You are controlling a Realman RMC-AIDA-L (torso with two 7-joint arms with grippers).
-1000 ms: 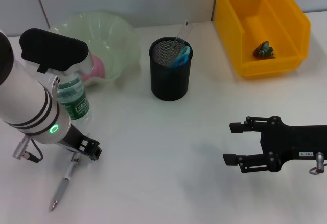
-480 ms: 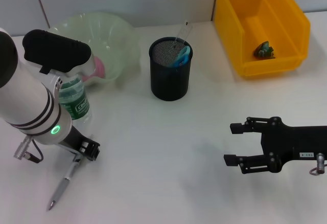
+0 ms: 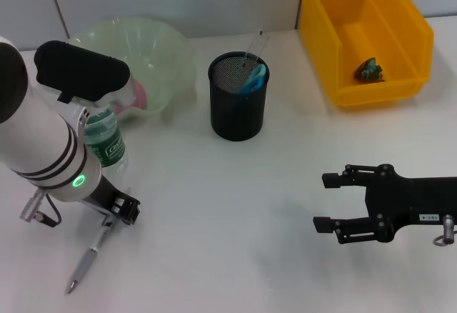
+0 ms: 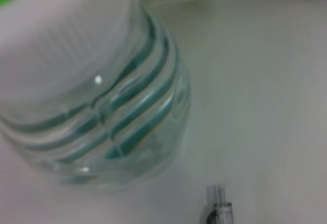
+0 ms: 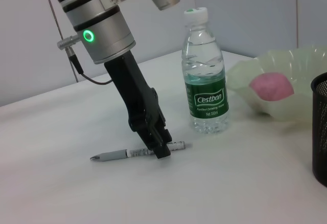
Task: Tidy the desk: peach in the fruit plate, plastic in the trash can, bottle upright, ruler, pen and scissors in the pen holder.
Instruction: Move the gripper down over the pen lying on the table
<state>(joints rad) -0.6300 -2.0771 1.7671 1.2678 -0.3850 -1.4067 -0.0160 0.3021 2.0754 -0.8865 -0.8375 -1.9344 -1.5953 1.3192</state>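
On smooth white desk point(image 3: 214, 206), left gripper point(image 5: 159, 143) is at slim grey pen point(image 5: 134, 153) beside ribbed clear bottle point(image 5: 205, 75); right gripper point(image 3: 323, 200) gapes.

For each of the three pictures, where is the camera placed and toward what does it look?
Head view: from above, down on the desk; both arms show, the left tool at the pen, the right tool open.
Left wrist view: right behind the bottle; no own fingers show.
Right wrist view: low over the desk, facing the left arm.
Shared: bottle and pen appear in all three.
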